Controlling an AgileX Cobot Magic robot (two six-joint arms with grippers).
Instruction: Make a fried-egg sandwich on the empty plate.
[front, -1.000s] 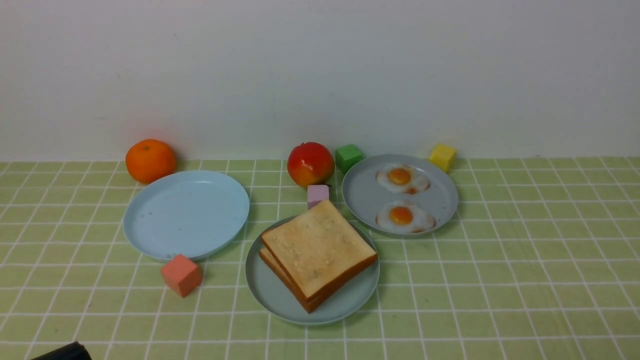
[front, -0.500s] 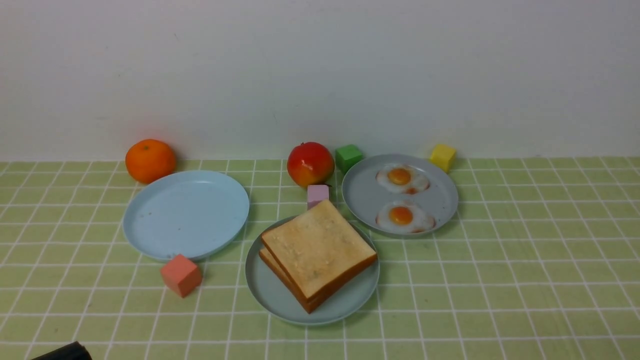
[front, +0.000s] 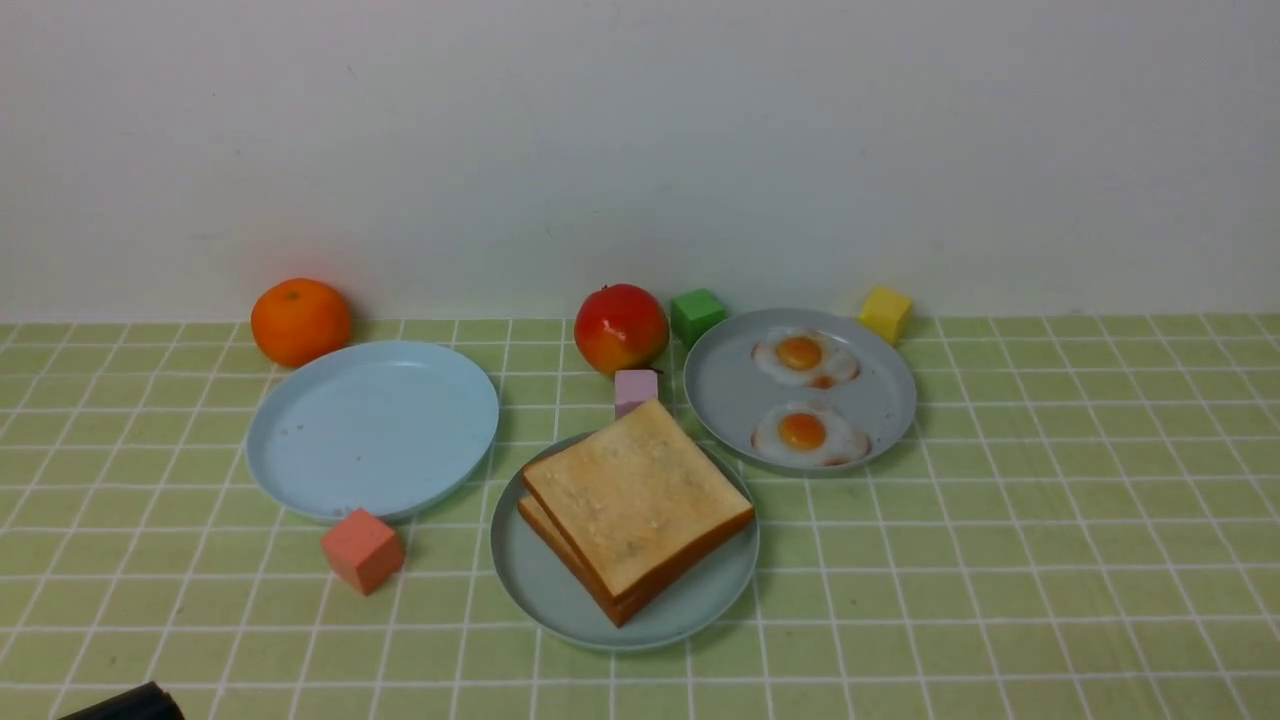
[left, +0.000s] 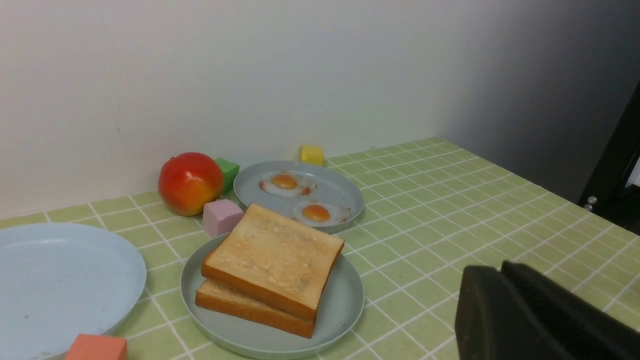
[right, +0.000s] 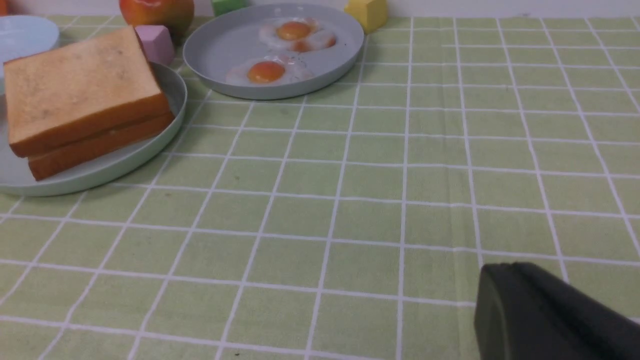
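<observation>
The front view looks forward and slightly down across the desk (front: 1050, 520) toward the back wall (front: 640, 150), taking in all three plates mid-frame. The left wrist view sits low and close, facing the toast plate (left: 345, 305) at lower centre. The right wrist view skims the desk nearer still. All three share the toast slices (front: 635, 500) and egg plate (right: 215, 55).

A: What does the left gripper (left: 505, 310) look like?
B: Matte black, two flat blocky fingers with slightly grainy faces.
A: And the right gripper (right: 520, 305)?
B: The same dark, smooth-edged wedge (no screws or cables visible).
</observation>
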